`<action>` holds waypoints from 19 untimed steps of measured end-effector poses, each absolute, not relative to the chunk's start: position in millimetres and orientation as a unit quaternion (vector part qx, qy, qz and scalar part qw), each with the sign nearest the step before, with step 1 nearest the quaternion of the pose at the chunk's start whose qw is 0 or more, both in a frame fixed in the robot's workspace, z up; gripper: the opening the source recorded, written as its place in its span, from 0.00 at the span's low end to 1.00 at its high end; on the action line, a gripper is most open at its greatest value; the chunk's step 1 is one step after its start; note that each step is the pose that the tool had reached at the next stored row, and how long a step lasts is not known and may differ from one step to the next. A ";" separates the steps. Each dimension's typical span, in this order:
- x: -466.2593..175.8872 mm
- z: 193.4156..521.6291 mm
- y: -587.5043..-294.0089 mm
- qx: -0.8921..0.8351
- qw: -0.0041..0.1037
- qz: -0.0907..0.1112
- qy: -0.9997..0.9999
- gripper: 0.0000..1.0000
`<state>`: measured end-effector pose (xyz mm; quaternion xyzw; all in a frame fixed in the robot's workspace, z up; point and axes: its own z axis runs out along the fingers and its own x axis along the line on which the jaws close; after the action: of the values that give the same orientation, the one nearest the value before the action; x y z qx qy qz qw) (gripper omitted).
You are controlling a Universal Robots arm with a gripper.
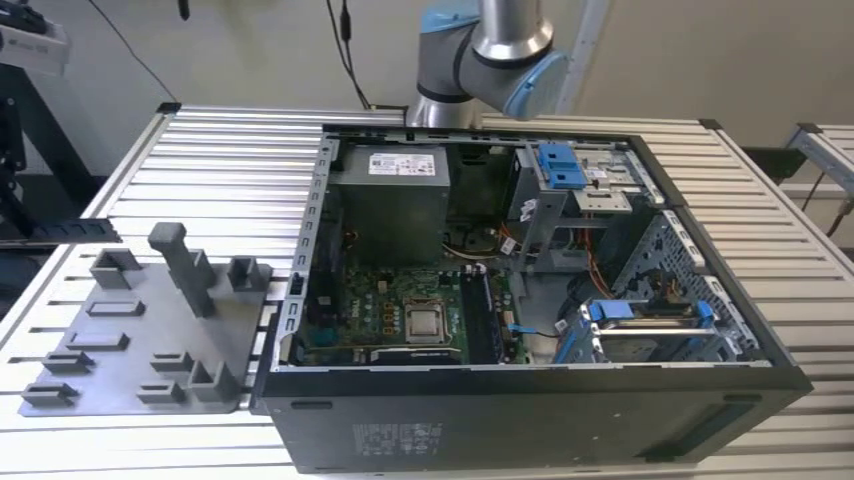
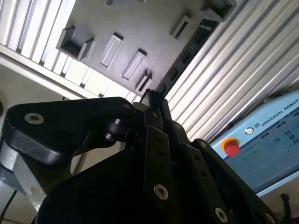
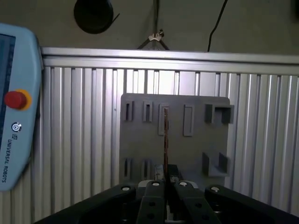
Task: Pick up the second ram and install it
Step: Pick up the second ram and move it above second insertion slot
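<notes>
Edgewise, second ram [image 3: 165, 130] in end effector [image 3: 166, 171], slatted table [image 3: 84, 140]

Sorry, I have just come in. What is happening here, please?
The robot arm's end effector grips the second ram, a thin dark-green memory stick, by one end. In the first wrist view the stick points toward the grey holder tray on the slatted table. The open computer case stands beside the tray; the stick is not yet installed.
</notes>
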<state>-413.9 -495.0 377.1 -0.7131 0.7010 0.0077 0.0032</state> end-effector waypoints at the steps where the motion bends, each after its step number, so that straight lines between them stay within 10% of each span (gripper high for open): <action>1: -413.9 379.8 -495.0 -0.713 0.003 0.008 0.701 0.14; 19: -409.0 388.3 -495.0 -0.713 0.003 0.008 0.701 0.14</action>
<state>-409.0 -495.0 388.3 -0.7134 0.7007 0.0077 0.0032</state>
